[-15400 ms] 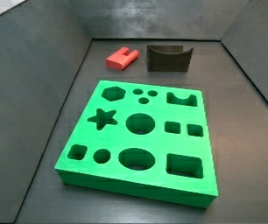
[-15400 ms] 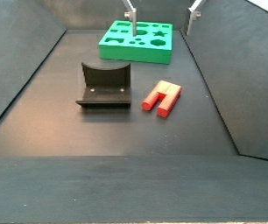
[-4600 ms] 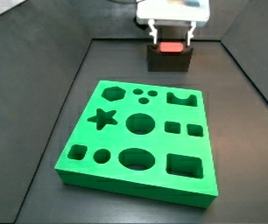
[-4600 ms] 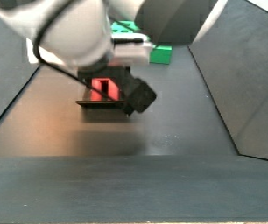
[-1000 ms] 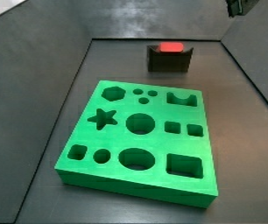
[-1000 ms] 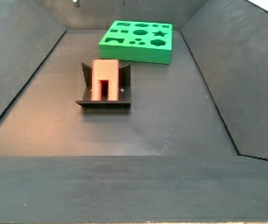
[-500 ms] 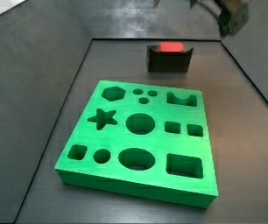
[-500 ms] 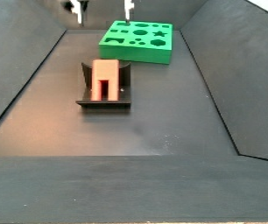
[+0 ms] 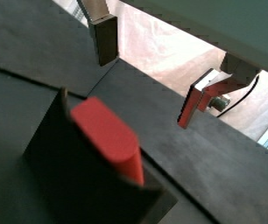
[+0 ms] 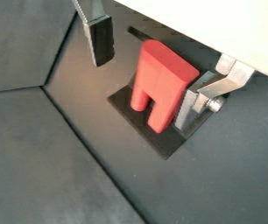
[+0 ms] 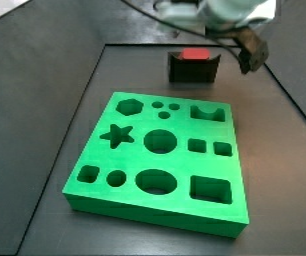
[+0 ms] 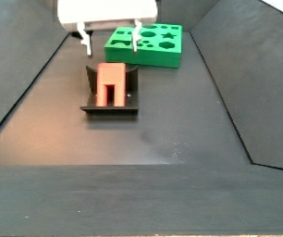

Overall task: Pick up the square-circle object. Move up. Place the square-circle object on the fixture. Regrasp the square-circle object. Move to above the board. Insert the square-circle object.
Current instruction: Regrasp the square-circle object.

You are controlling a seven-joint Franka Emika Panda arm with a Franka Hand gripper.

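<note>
- The square-circle object (image 12: 111, 84) is seated in the fixture (image 12: 109, 104) on the table (image 12: 169, 139).
- The tool (image 10: 148, 54) is held just above it, fingers (image 10: 102, 38) spread apart and empty.
- The board (image 11: 159, 160) is seen well apart.

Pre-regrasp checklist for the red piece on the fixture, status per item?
1. Red piece seated in the fixture: ok, it rests in the holder in both side views.
2. Pincer empty and open: ok, nothing is held; the fingers stand apart either side of the red piece in a wrist view.
3. Pincer over the fixture: ok, it hangs just above the fixture's far end in a side view.
4. Fingers clear of the piece: ok, one finger is plainly apart; the other is close beside it.
5. Piece squared to the fingers: cannot tell.
6. Green board holes free: ok, nothing sits in them.
</note>
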